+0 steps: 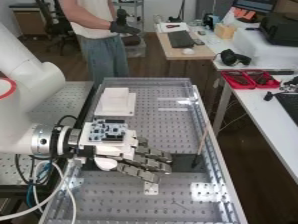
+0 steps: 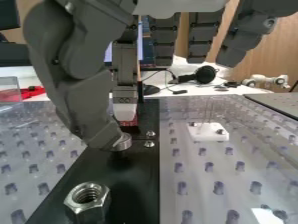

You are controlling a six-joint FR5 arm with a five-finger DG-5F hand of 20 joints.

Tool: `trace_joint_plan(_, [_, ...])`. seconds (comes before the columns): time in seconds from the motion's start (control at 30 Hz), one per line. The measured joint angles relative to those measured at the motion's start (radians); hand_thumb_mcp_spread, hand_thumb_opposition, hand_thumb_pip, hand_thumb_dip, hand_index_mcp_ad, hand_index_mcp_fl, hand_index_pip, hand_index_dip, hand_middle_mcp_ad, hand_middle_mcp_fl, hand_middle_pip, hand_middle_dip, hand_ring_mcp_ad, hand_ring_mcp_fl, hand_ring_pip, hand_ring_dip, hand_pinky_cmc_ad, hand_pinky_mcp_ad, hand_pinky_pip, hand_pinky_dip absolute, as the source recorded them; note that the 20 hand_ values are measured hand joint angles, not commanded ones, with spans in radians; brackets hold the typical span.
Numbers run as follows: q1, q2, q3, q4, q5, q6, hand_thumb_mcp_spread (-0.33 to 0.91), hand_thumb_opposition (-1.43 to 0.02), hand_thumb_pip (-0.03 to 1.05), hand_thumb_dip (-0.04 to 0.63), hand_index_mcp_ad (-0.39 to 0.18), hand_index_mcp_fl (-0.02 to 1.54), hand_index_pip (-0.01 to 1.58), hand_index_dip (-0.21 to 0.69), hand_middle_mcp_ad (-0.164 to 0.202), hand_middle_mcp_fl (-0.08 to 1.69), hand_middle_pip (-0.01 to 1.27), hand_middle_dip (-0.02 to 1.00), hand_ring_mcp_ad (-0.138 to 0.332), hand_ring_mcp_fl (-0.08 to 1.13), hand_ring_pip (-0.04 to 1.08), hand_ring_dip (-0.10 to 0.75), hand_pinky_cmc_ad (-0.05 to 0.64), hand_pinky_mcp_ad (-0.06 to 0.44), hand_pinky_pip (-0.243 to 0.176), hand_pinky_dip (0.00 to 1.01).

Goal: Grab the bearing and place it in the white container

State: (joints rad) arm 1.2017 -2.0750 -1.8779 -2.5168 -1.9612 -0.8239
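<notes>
Standing at nine o'clock in the high view, the white arm [image 1: 20,120] leads to the hand [image 1: 145,162] near the middle, over the dark strip [image 1: 179,161] that crosses the perforated bench [image 1: 166,200]. At twelve o'clock from the palm sits the white container [image 1: 106,112], square and low, well apart from the hand. The hand's fingers are close together and nearly straight, pointing to about four o'clock in the high view. In the wrist view the thumb [image 2: 86,95] bends inward, its tip right at the bearing [image 2: 122,143], a shiny metal ring over the dark strip; the nearest finger [image 2: 125,82] hangs with a gap between its tip and the bearing, so no pinch shows. A hex nut [image 2: 87,199] lies on the same strip, near the bearing, its threaded hole facing up. Back in the high view, a small white plate [image 1: 151,188] rests on the bench at five o'clock from the palm. A thin stick with a black end [image 1: 201,145] slants up at three o'clock, and farther off at two o'clock are red trays [image 1: 251,86] on a white table [image 1: 261,110].
</notes>
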Motion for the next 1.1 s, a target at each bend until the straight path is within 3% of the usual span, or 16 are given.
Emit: trace_joint_plan(1.1, [0.001,-0.02,0.001,-0.002,0.012,0.007,0.46,-0.91,0.61,0.346,-0.098,0.1,1.35,0.244,0.091,0.01,0.14,0.2,0.164,0.02,0.09,0.075,0.312,0.195,-0.075,0.18])
